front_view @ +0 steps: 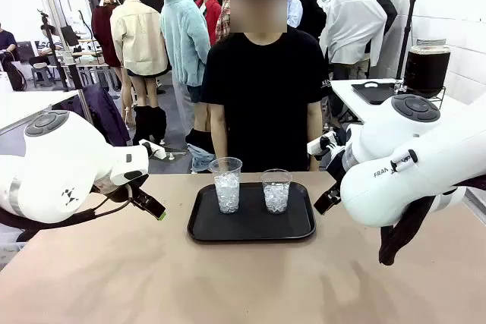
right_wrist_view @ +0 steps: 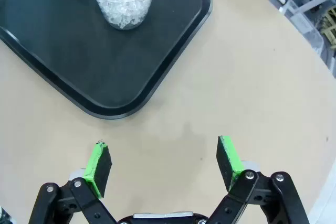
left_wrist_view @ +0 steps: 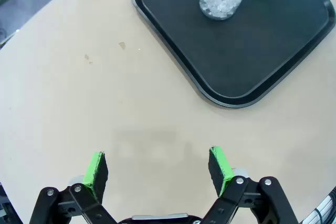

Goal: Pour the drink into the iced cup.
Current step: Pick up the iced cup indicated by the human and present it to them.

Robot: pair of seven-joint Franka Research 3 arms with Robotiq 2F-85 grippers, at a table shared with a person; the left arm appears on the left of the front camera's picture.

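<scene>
Nothing poured yet, by my read. Something dark (front_view: 422,80) sits in a big glass jar (front_view: 427,66) in the background, silver lid on. It's on a white side table (front_view: 342,90) far right, behind the person (front_view: 262,96) and well apart from both my arms. Both cups hold ice only, no brown in either. The taller cup (front_view: 226,184) is left on the tray, the shorter cup (front_view: 276,191) near it on the right, not touching. Can't tell which one is the target. Left jaws wide and empty, green pads (left_wrist_view: 97,169) over bare surface near a tray corner. Right jaws wide and empty too, on the tray's other side. So the whole job is left: pick up one cup, pour it into the other

Room: busy workshop, white brick wall on the right, desks far left. Surface (front_view: 152,278) is plain beige, matte, curved edge. Black tray (front_view: 250,231) sits mid-surface toward the far edge, in front of the person. A few small specks (left_wrist_view: 122,45) on the surface beside the tray
</scene>
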